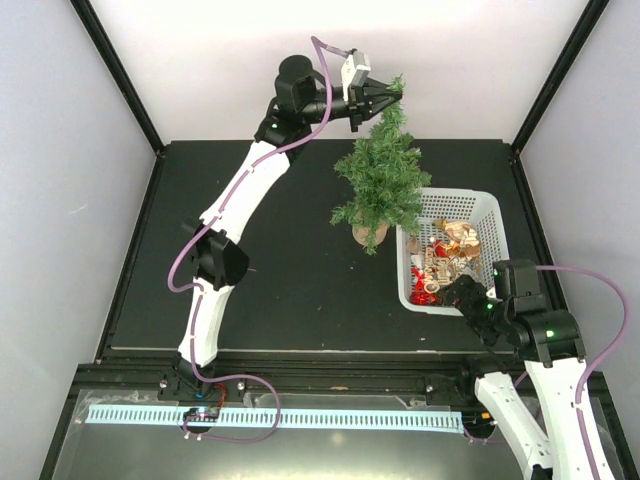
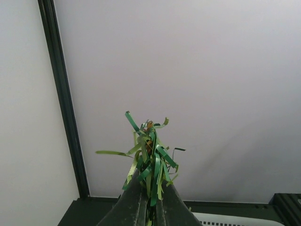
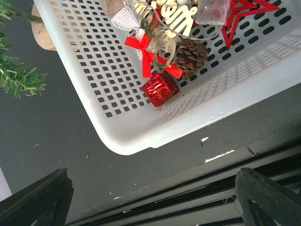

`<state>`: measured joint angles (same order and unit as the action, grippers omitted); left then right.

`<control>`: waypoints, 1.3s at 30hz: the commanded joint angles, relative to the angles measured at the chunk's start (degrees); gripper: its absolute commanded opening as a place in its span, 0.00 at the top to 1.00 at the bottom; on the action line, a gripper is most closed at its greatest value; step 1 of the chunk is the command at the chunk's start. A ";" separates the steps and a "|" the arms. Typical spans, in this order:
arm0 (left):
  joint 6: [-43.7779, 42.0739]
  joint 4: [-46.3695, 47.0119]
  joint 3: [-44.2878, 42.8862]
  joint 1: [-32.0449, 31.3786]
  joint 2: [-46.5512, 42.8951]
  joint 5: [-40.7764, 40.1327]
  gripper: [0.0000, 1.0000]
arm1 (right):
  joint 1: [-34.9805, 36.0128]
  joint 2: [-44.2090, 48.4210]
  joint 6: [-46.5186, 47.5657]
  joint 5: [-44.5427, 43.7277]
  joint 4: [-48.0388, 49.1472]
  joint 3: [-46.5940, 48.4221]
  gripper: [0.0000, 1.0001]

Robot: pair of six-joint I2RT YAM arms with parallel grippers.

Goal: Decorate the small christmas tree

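Observation:
The small christmas tree [image 1: 385, 175] stands upright on the black table, just left of the white basket [image 1: 492, 205]. My left gripper [image 1: 395, 97] is shut on the tree's top tuft [image 2: 150, 150], green needles sticking out above the closed fingers [image 2: 134, 197]. My right gripper [image 1: 462, 292] hovers open over the basket's near left corner [image 3: 141, 136], nothing between its fingers [image 3: 47, 197]. In the basket lie a red gift box [image 3: 160, 88], a pine cone [image 3: 190, 54], a red bow [image 3: 150, 52] and a red star [image 3: 244, 14].
The tree's brown base [image 3: 42, 35] and a low branch [image 3: 19, 77] sit left of the basket. A black frame rail [image 3: 211, 179] runs along the table's near edge. White walls and black corner posts [image 2: 63, 103] close in the back.

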<state>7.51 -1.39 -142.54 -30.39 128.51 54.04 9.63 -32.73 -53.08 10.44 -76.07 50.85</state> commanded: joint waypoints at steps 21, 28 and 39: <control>-6.48 -14.78 15.06 1.80 -28.80 5.15 0.99 | 0.28 3.82 1.85 3.07 3.92 -7.19 0.05; -9.22 -16.91 24.67 2.27 -38.22 5.19 0.99 | 0.24 5.19 1.59 4.23 5.21 -10.00 0.05; -11.94 -13.94 46.79 2.34 -54.64 4.52 0.98 | 0.30 7.71 0.37 4.94 4.51 -12.18 0.05</control>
<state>-2.09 -20.16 -99.88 -28.51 80.12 58.63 9.63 -26.65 -51.79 14.24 -71.94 39.53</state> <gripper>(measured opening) 0.034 0.950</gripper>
